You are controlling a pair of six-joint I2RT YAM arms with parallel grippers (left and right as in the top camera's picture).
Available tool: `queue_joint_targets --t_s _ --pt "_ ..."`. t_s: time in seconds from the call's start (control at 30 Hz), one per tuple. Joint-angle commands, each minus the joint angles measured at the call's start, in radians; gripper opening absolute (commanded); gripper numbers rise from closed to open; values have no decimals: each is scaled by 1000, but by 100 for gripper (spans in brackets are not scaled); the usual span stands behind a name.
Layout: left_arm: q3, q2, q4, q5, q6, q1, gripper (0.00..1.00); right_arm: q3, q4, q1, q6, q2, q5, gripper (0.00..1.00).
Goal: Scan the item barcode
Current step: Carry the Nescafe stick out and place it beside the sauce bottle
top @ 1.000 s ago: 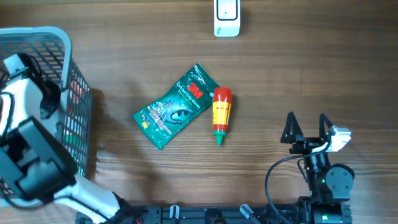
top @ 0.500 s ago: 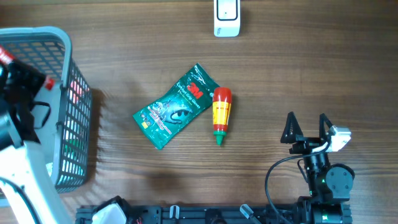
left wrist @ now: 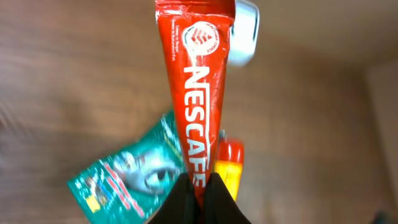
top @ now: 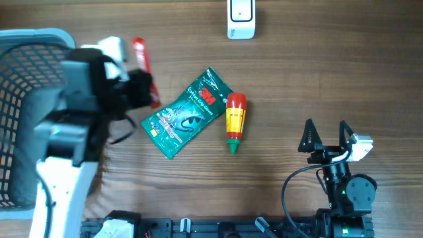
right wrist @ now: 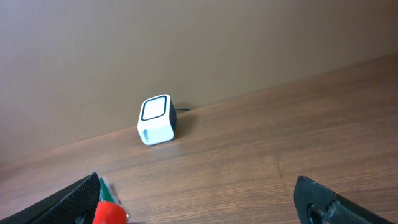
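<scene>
**One sachet pinched, one hand spread wide**

My left gripper point(top: 142, 89) is pressed tight on the near end of a red Nescafe sachet point(left wrist: 194, 93). From my left wrist, the stick runs straight up and away from my fingers point(left wrist: 184, 202), logo side facing the camera. Its far end overlaps the white scanner point(left wrist: 246, 31) in that view. From overhead, the sachet is above the table point(top: 330, 66), just right of the basket point(top: 36, 36) and left of the green packet point(top: 187, 114). The scanner sits well apart from it at the far edge. I can't see a barcode on the face that shows.

The packet lies flat at a slant near the middle. A red and yellow bottle point(top: 234, 122) lies just beside its right edge, green tip pointing toward me.

My right gripper point(top: 326, 135) is low at the near right, jaws spread wide, with nothing between them. Its camera looks across bare wood at the scanner's dark window.
</scene>
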Motion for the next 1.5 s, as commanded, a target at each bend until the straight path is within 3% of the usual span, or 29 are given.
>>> queue_joint_targets --t_s 0.0,0.17,0.63,1.47 --pt "0 79 -11 -129 19 -126 4 -1 3 6 4 -11 14 100" --pt "0 196 -15 -128 19 -208 4 -1 3 6 4 -11 14 100" --pt "-64 488 -5 -124 -36 -222 4 -1 3 6 5 -11 14 100" --pt "-380 512 448 -117 -90 -375 18 -1 3 6 4 -11 14 100"
